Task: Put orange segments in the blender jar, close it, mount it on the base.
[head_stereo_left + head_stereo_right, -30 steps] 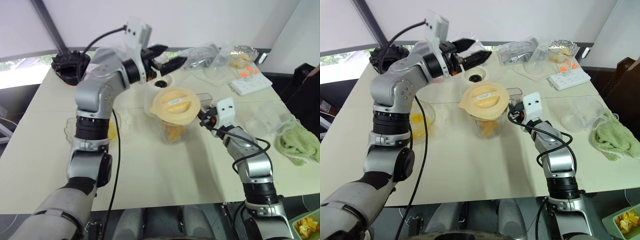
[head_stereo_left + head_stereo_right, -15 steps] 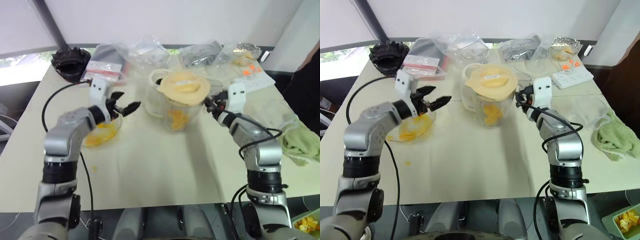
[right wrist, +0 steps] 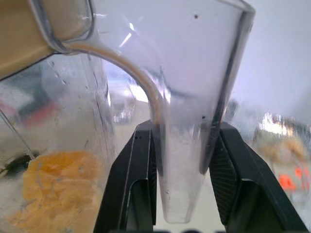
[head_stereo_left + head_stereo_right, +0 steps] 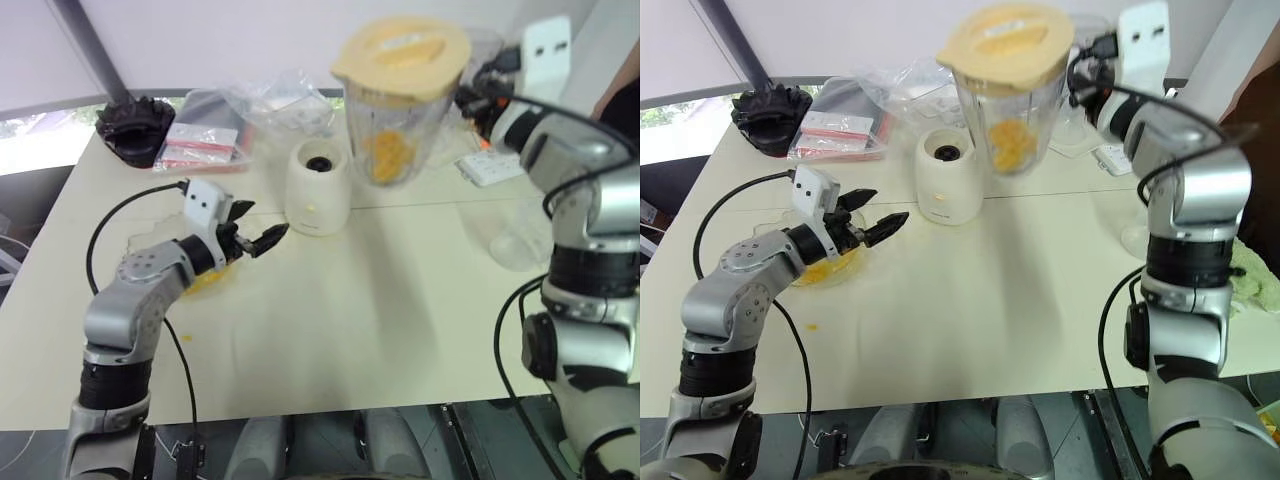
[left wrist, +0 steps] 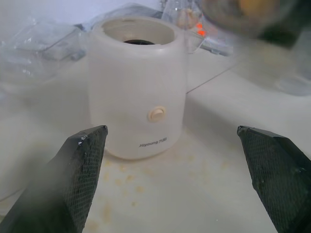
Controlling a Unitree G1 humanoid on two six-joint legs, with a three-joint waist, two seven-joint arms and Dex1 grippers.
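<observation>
Right gripper (image 3: 181, 194) is closed on the handle (image 3: 194, 121) of the jar (image 4: 400, 110); in the right wrist view both black fingers (image 3: 133, 179) press the clear handle from either side. The jar hangs in the air, clear of the table (image 4: 380, 330), above and slightly right of the base (image 4: 318, 188) in the eye views. The jar tilts slightly, its top toward the right arm. The cream lid (image 4: 402, 55) sits on the jar mouth. Orange segments (image 4: 385, 155) lie in the lower part of the jar, seen through the clear wall; they also show as a yellow-orange mass in the right wrist view (image 3: 58, 189).

The base stands upright on the table, dark socket on top uncovered, nothing mounted on it. The small round front button shows in the left wrist view (image 5: 156, 114).

Left gripper (image 4: 872, 218) is wide open and holds nothing. It hovers well above the table, pointing toward the base, near it but apart. In the left wrist view the two fingertips (image 5: 80, 160) stand well apart with the base between and beyond them. Under and behind this gripper sits a shallow glass bowl (image 4: 830, 268) with yellow-orange fruit in it. Small yellow-orange bits and wet marks lie on the table near the bowl (image 4: 810, 326).

At the far edge of the table: clear plastic bags (image 4: 270, 105), one with a red strip (image 4: 195, 140), and a black object (image 4: 128, 125) at the far left corner. A white power strip (image 4: 488, 165) lies behind the jar, and a clear cup (image 4: 505, 235) stands on the table by the right arm.
</observation>
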